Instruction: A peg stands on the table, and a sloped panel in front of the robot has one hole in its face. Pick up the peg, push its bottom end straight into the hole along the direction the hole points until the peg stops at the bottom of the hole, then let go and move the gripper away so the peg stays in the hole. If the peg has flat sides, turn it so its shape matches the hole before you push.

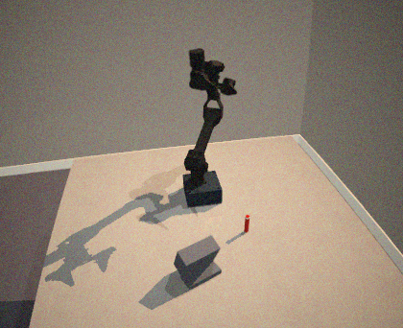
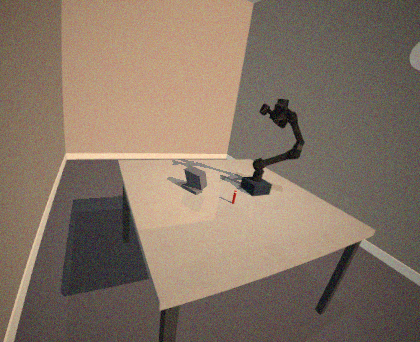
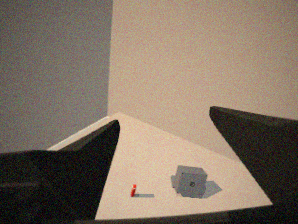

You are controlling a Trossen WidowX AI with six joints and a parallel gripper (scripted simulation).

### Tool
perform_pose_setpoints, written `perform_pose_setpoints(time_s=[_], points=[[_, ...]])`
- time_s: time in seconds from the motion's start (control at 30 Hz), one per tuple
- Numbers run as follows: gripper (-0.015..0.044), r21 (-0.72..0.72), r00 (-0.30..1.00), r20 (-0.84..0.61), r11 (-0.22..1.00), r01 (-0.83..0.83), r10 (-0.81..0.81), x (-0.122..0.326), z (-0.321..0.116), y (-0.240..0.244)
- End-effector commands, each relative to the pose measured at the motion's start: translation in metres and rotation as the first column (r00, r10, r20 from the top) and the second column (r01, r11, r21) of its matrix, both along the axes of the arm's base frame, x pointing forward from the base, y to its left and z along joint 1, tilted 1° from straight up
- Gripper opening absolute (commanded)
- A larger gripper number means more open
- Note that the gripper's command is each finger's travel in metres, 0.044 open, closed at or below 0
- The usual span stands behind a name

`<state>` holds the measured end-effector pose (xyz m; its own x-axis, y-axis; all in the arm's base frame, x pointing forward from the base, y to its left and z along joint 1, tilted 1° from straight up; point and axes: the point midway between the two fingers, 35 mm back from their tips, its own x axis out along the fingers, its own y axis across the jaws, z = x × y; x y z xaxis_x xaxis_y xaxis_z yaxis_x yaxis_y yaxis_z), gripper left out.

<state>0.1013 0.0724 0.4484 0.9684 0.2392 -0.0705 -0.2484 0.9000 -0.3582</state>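
red, one peg (image 1: 247,223) (image 2: 234,197) (image 3: 133,191) is standing upright on the one table (image 1: 295,192) (image 2: 207,250) (image 3: 150,165), resting on its bottom end and presumably waiting there so that its upper part is staying free for grasping. grey, one sloped panel (image 1: 199,251) (image 2: 196,178) (image 3: 191,174) is standing well apart from it, its face tilting, probably so that the one hole (image 3: 192,184) is pointing toward the robot; nothing is filling the hole. one dark base (image 1: 210,197) (image 2: 262,189) is supporting one arm (image 1: 204,136) (image 2: 298,131), which is holding its one gripper (image 1: 215,71) (image 2: 276,114) (image 3: 163,117) high above the table. the two fingers are standing wide apart and gripping nothing, a posture suiting an approach. by judgement, the task is only beginning: the next move is calling for lowering the open fingers around the peg, and a sideways touch is risking a topple, the peg being slender. whether the peg is having flat sides cannot be told here.
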Motion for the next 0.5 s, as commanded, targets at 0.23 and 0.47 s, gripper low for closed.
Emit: perform_pose_setpoints(time_s=[0.23, 0.47], points=[[0.0440, 0.101, 0.990, -0.141, 0.995, -0.005, 0.019, 0.038, -0.016, -0.031], [0.0440, 0.148, 0.972, -0.234, 0.989, 0.001, 0.034, 0.063, -0.030, -0.044]])
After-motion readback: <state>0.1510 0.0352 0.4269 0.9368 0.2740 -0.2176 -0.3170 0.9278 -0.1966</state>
